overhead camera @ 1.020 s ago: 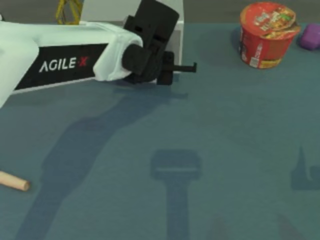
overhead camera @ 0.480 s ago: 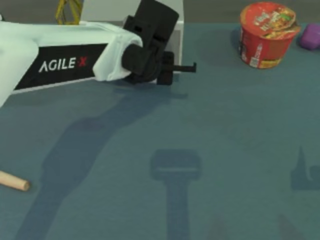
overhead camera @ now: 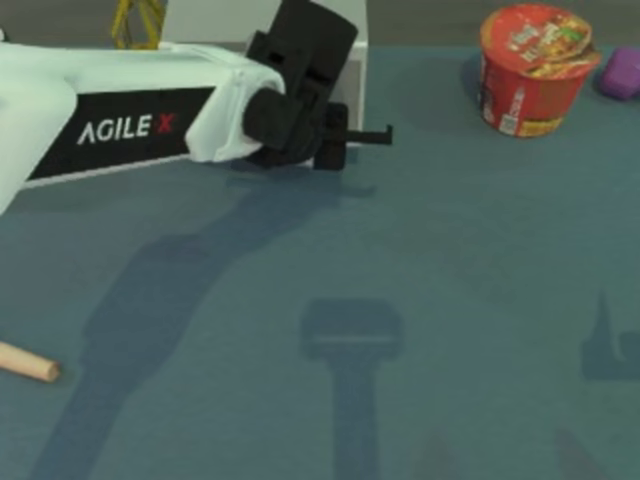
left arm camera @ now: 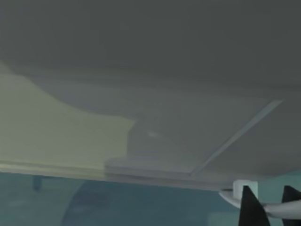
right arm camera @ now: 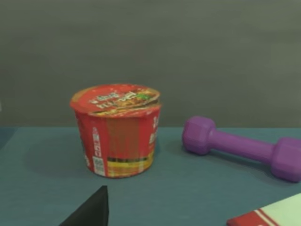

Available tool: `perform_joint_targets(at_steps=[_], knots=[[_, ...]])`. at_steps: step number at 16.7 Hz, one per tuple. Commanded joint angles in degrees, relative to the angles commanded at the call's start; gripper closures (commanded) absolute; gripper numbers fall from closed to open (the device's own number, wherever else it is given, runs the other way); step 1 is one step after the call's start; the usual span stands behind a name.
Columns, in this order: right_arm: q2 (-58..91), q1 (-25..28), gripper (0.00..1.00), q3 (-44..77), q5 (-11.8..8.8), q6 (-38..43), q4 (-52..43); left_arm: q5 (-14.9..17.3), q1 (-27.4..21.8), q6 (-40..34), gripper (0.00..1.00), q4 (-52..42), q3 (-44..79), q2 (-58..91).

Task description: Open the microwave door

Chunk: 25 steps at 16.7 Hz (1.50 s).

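Comparing with a second ago, nothing moves: the left tool (overhead camera: 372,134) stays at the microwave (overhead camera: 215,20), at the bench's (overhead camera: 480,260) far left edge. Its fingers pinch a pale edge, likely the microwave door (left arm camera: 155,122), so the pull seems stalled; the right arm is out of sight.

The left arm (overhead camera: 130,120) carries the one legible marking: "AGILE X" in white capitals on a black band along its white casing (the X is drawn in red). The red noodle cup (right arm camera: 117,129) has printing on its lid and side, but none of it can be read.
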Motion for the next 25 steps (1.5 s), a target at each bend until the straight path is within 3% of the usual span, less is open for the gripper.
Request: perform_joint_targets(at_steps=[10,25], knots=[[0.0,0.0,0.0,0.0,0.0,0.0,0.0,1.9,0.5,2.45,1.0,1.6,-2.81,-1.78],[0.0,0.0,0.0,0.0,0.0,0.0,0.0,1.9,0.5,2.45,1.0,1.6,-2.81,-1.78]])
